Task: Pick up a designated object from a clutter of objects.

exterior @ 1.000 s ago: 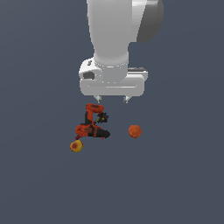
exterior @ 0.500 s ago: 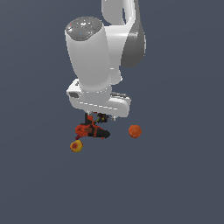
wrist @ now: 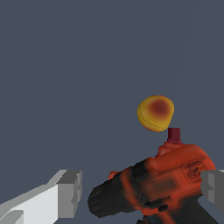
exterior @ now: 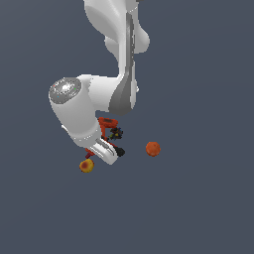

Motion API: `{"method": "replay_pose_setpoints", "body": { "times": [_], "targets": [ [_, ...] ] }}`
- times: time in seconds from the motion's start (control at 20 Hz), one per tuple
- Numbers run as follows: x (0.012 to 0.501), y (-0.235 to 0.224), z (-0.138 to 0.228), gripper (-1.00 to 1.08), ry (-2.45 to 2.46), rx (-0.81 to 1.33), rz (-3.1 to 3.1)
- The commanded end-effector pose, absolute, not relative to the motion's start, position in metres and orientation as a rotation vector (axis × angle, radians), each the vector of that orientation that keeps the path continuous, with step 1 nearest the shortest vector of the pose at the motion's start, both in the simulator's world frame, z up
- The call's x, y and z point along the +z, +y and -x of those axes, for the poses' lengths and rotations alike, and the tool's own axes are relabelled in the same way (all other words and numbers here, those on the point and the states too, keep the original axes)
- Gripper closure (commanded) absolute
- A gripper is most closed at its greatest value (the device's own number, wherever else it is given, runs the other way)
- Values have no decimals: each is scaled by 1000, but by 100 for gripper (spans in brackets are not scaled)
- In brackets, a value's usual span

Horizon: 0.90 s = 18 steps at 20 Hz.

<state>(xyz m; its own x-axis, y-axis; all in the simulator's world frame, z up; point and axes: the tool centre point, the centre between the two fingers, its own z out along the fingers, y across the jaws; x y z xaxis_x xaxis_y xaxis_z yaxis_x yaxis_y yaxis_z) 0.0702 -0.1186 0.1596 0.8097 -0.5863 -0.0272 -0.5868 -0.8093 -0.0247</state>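
The designated object, a yellow ball with red blotches [exterior: 87, 165], lies on the grey floor at the exterior view's left end of the clutter. In the wrist view this ball [wrist: 155, 113] shows just beyond the red-and-black power drill [wrist: 153, 183]. My gripper [wrist: 141, 189] is open, one grey finger [wrist: 70, 192] on each side of the drill's body, holding nothing. In the exterior view the white hand [exterior: 105, 151] hangs low and tilted over the drill [exterior: 113, 133], a short way from the ball. Its fingertips are hidden there.
A plain orange-red ball [exterior: 153, 148] lies apart at the exterior view's right of the drill. My arm's big white links [exterior: 79, 114] cover part of the drill. Flat grey floor lies all around.
My arm has swung down and tilted toward the exterior view's left, bringing the hand low over the drill near the yellow-and-red ball. The three objects have not moved.
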Motion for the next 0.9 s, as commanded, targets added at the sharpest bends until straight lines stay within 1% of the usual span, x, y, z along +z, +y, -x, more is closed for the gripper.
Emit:
{"method": "replay_pose_setpoints", "body": {
  "times": [0.0,0.4,0.85],
  "targets": [
    [138,-137,-73,-92,1078,20,2924],
    [94,-176,-74,-92,1311,4,2849],
    [84,-183,-73,-92,1355,3,2834]
  ]
}}
